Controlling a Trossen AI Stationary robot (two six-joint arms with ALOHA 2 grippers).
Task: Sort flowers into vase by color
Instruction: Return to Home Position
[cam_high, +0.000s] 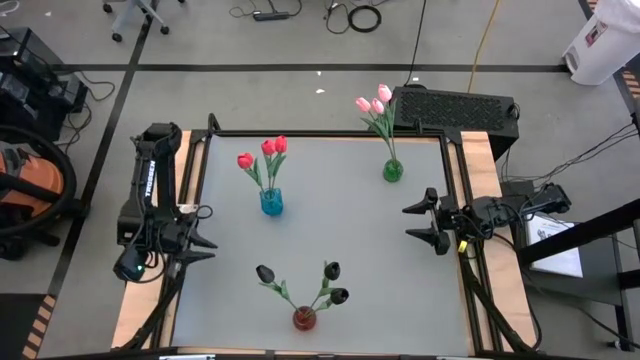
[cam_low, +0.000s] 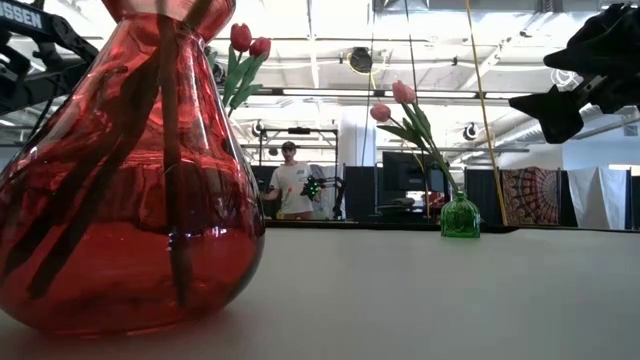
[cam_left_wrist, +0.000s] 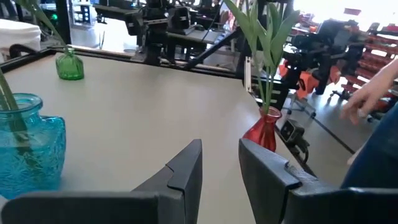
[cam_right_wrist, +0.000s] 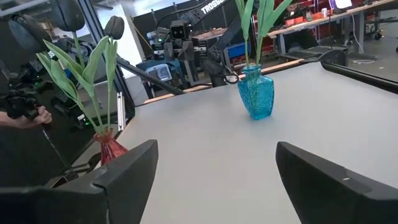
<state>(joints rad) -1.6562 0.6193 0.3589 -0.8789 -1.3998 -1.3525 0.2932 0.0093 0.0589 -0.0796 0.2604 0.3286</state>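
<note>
Three glass vases stand on the grey table. The blue vase (cam_high: 271, 203) holds red flowers (cam_high: 265, 152). The green vase (cam_high: 392, 171), near the far right corner, holds pink flowers (cam_high: 374, 102). The red vase (cam_high: 304, 319), at the near edge, holds black flowers (cam_high: 331, 283), their stems sticking into its neck. My left gripper (cam_high: 205, 235) hovers at the table's left edge, open by a narrow gap (cam_left_wrist: 221, 155) with nothing in it. My right gripper (cam_high: 410, 222) hovers at the right edge, wide open (cam_right_wrist: 217, 155) and empty.
The table has a raised dark frame (cam_high: 320, 134) around it. The middle between the vases is bare grey surface. A person (cam_low: 292, 185) stands in the room beyond the far edge. A hand (cam_left_wrist: 367, 99) shows off the table near the red vase (cam_left_wrist: 264, 127).
</note>
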